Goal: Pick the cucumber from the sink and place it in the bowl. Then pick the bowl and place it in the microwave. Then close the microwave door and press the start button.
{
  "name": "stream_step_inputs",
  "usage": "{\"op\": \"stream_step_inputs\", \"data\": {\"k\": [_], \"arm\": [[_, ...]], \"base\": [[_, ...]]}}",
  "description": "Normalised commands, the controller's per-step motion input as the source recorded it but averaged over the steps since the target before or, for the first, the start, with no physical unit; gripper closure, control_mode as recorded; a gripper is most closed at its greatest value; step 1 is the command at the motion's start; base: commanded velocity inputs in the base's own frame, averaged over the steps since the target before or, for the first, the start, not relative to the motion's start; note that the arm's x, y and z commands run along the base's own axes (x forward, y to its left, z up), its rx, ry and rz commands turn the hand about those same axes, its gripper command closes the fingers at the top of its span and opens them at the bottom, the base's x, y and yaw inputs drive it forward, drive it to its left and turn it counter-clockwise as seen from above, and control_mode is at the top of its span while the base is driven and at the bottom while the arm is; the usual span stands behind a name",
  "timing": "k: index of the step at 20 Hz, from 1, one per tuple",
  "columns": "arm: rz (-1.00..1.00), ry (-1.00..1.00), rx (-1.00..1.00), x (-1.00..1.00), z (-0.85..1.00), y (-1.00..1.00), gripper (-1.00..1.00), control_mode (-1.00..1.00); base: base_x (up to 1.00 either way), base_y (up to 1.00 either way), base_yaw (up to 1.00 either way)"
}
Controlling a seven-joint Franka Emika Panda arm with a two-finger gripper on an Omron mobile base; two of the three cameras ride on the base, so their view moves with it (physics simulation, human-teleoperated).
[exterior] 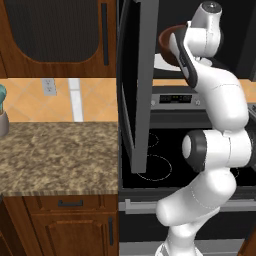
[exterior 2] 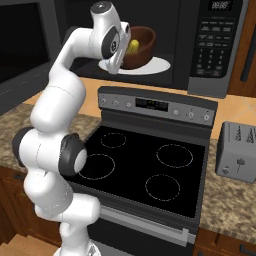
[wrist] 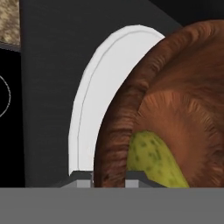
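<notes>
Reading from the left, the microwave door [exterior: 131,85] stands swung wide open, edge-on in the left base view, so closing it is a step still ahead. Next comes the white turntable plate [wrist: 94,100] inside the dark cavity of the microwave [exterior 2: 187,60]. Over that plate sits the bowl [exterior 2: 139,46], its thick brown rim pinched between the two fingertips of the tool [wrist: 109,178], which are pressed onto the wall from either side. I cannot tell whether the bowl's base is resting on the plate or hanging just above it. Inside the bowl lies the cucumber [wrist: 154,159], yellow-green against the wood, so the first part of the job looks finished. Farther right is the button panel [exterior 2: 214,37], untouched and well apart from the tool.

As I judge it, the bowl delivery is in its last stage: what remains is to set it down and release, withdraw the arm from the cavity, shut the door, then press start.
</notes>
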Motion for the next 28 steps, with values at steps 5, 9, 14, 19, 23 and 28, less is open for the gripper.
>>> {"op": "stream_step_inputs", "data": {"k": [5,9,14,19,23,28], "arm": [[0.0,0.0,0.0,0.1,-0.29,0.0,-1.0,-1.0],[0.0,-0.08,0.0,-0.19,-0.12,0.0,-1.0,-1.0],[0.0,-0.09,0.0,-0.27,0.0,0.0,-1.0,-1.0],[0.0,-0.16,0.0,-0.6,0.01,0.0,-1.0,-1.0],[0.0,-0.11,0.0,-0.63,-0.02,0.0,-1.0,-1.0],[0.0,-0.1,0.0,-0.56,-0.07,0.0,-1.0,-1.0]], "base": [[0.0,0.0,0.0],[0.0,0.0,0.0],[0.0,0.0,0.0],[0.0,0.0,0.0],[0.0,0.0,0.0],[0.0,0.0,0.0]]}}
